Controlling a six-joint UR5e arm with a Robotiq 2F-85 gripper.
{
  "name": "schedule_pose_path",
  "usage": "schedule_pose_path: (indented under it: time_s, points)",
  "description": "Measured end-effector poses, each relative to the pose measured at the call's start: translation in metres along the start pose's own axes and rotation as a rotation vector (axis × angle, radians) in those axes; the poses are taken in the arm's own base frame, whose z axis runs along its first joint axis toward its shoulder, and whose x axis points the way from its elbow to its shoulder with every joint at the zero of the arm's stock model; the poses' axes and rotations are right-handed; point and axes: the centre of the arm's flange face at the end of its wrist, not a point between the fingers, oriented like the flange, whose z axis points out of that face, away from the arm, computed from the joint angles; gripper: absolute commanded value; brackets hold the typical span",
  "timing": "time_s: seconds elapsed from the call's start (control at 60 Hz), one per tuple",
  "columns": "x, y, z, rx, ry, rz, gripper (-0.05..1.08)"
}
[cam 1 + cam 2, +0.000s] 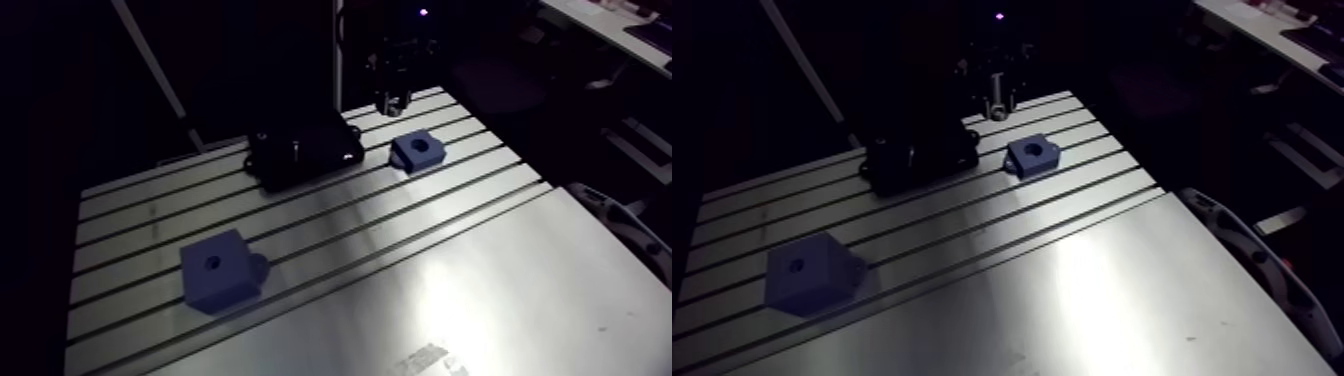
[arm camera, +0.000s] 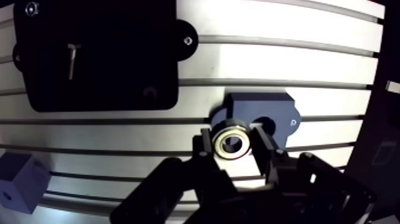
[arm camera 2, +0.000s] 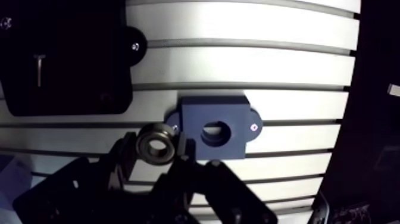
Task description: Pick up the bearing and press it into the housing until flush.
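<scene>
Cube: at the far left we are seeing a blue cube (image 1: 215, 268) sitting on the slotted counter (image 1: 480, 280). It is showing a small hole in one face and is standing well apart from everything else.

Plate: further right a black plate (image 1: 303, 150) is lying flat across the slots, with rounded lugs sticking out at its sides. In the wrist view a small pale T-shaped piece (image 2: 70, 56) is resting on top of it.

Housing: right of the plate and near it, though not touching, the blue housing (image 1: 408, 157) is sitting on the counter. Its round bore is facing up and standing empty, and small ears are projecting from its sides.

Gripper: the gripper (image 2: 234, 149) is hanging over the counter just beside the housing. Its two fingers are pinching the bearing between them.

Bearing: the bearing (image 3: 156, 145), a metal ring with a dark centre, is being held in the fingertips. In the wrist view it is overlapping the housing's near edge, off to one side of the bore and not in it. We are unable to tell whether it is touching the housing.
</scene>
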Motion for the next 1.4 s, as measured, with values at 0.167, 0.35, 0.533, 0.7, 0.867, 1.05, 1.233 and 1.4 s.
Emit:
schedule_pose_path:
  time_s: [0.167, 0.35, 0.533, 0.7, 0.867, 1.05, 1.233, 1.4]
  points:
    - [-0.005, 0.008, 0.004, 0.003, -0.005, 0.011, 1.02]
    - [-0.012, 0.017, 0.011, 0.008, -0.013, 0.019, 1.02]
    - [-0.02, 0.027, 0.014, 0.009, -0.013, 0.027, 1.02]
    - [-0.026, 0.036, 0.018, 0.012, -0.014, 0.039, 1.02]
    - [-0.031, 0.042, 0.025, 0.015, -0.018, 0.051, 1.02]
    - [-0.036, 0.048, 0.03, 0.014, -0.011, 0.06, 1.02]
    - [-0.038, 0.051, 0.034, 0.015, -0.012, 0.06, 1.02]
    - [-0.039, 0.051, 0.038, 0.016, -0.017, 0.061, 1.02]
